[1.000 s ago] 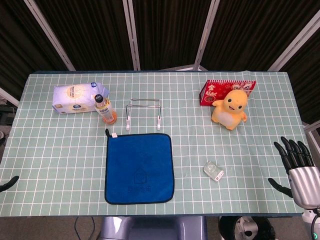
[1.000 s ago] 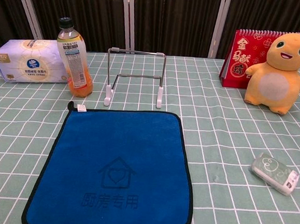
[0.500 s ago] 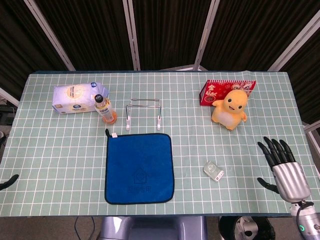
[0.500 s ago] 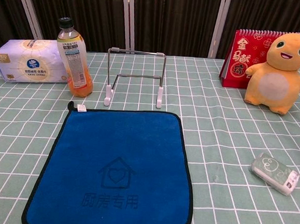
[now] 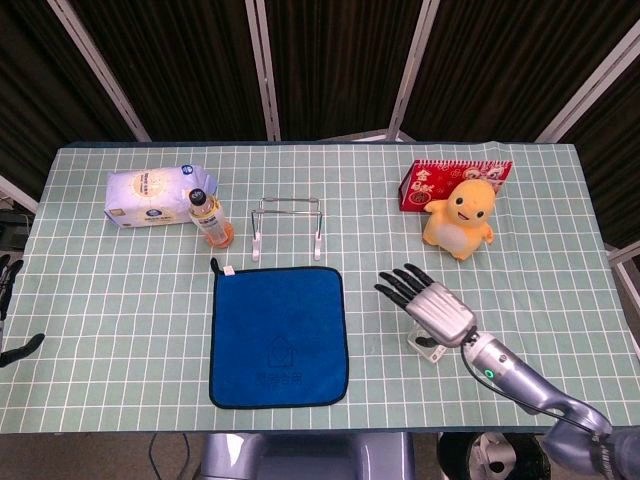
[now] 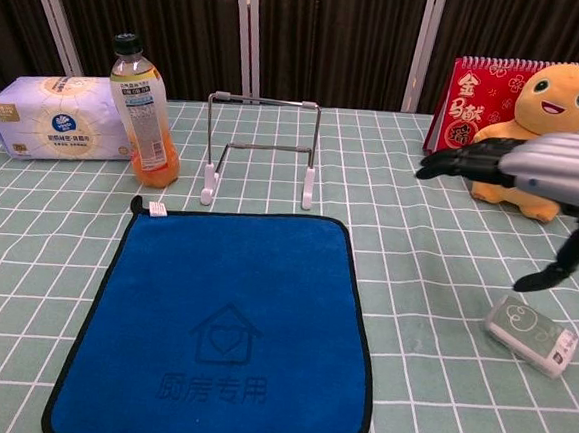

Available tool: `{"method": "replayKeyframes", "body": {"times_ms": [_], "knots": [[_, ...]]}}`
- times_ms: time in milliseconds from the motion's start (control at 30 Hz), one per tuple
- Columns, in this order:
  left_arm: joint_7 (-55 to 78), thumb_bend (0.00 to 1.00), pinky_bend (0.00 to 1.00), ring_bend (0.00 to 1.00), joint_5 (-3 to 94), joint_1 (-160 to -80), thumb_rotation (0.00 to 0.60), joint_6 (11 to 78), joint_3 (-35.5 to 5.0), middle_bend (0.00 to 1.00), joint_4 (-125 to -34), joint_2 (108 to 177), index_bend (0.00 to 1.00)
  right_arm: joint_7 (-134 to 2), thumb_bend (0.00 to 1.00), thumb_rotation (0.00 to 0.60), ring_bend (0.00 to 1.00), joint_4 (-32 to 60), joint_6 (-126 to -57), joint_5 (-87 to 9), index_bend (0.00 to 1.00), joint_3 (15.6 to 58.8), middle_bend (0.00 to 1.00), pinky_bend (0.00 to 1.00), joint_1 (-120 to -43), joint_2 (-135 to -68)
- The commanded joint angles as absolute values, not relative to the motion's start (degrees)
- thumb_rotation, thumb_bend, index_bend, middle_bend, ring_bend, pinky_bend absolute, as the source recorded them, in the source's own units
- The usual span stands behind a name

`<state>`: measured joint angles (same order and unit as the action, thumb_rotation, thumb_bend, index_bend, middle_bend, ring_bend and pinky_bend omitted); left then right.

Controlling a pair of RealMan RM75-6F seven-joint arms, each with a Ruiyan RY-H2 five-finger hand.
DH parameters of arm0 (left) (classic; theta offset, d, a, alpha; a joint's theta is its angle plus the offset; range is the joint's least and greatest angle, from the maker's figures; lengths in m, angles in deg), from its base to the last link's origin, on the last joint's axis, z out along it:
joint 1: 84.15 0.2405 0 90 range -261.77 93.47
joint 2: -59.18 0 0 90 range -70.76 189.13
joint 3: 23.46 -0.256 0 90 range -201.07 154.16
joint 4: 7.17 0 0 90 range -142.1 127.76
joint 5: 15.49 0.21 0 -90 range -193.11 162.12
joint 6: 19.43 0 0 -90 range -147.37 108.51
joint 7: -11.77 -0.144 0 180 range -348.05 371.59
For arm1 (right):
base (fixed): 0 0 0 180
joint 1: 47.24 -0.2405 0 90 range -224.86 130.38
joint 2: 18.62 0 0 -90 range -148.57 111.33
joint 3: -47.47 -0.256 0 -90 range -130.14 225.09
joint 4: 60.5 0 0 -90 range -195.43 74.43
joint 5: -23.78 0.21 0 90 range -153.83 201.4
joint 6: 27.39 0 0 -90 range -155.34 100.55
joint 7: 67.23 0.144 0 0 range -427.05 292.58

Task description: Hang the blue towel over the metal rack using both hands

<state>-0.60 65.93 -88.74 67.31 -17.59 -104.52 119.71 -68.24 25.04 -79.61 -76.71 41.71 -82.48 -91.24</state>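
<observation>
The blue towel (image 5: 279, 336) (image 6: 227, 325) lies flat on the checked tablecloth, just in front of the metal rack (image 5: 287, 226) (image 6: 262, 149), which stands upright and bare. My right hand (image 5: 427, 304) (image 6: 534, 174) hovers open to the right of the towel, fingers spread and pointing toward it, holding nothing. Only the fingertips of my left hand (image 5: 8, 310) show at the far left edge of the head view, apart from everything; its state cannot be read.
An orange drink bottle (image 5: 208, 217) and a tissue pack (image 5: 152, 195) stand left of the rack. A yellow plush toy (image 5: 461, 217) and red calendar (image 5: 440, 182) sit at the back right. A small wrapped packet (image 6: 531, 334) lies under my right hand.
My right hand has swept left from the table's right edge to just right of the towel, above the small packet. More of my left hand's fingertips now show at the left edge.
</observation>
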Motion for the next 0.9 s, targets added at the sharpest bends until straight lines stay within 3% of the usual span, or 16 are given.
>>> {"method": "replayKeyframes", "body": {"times_ms": [33,367,900], "knots": [[-1.82,0.09,0.00,0.00,64.37,-89.37,0.600,66.12,-17.13,0.00,-103.61,120.68,0.00,-66.09,0.04,0.600,0.00,19.50,-75.60,-78.69,0.00,41.01,0.00,0.00,-87.66,-97.03],[-4.23,0.09,0.00,0.00,62.19,-90.22,0.600,64.97,-16.78,0.00,-102.65,122.22,0.00,-62.17,0.16,0.600,0.00,4.43,-77.58,-82.59,0.00,45.27,0.00,0.00,-92.87,-107.62],[-3.89,0.09,0.00,0.00,60.62,-90.72,0.600,63.79,-16.87,0.00,-102.51,122.10,0.00,-63.42,0.18,0.600,0.00,2.15,-77.58,-79.35,0.00,46.62,0.00,0.00,-96.34,-113.00]]}}
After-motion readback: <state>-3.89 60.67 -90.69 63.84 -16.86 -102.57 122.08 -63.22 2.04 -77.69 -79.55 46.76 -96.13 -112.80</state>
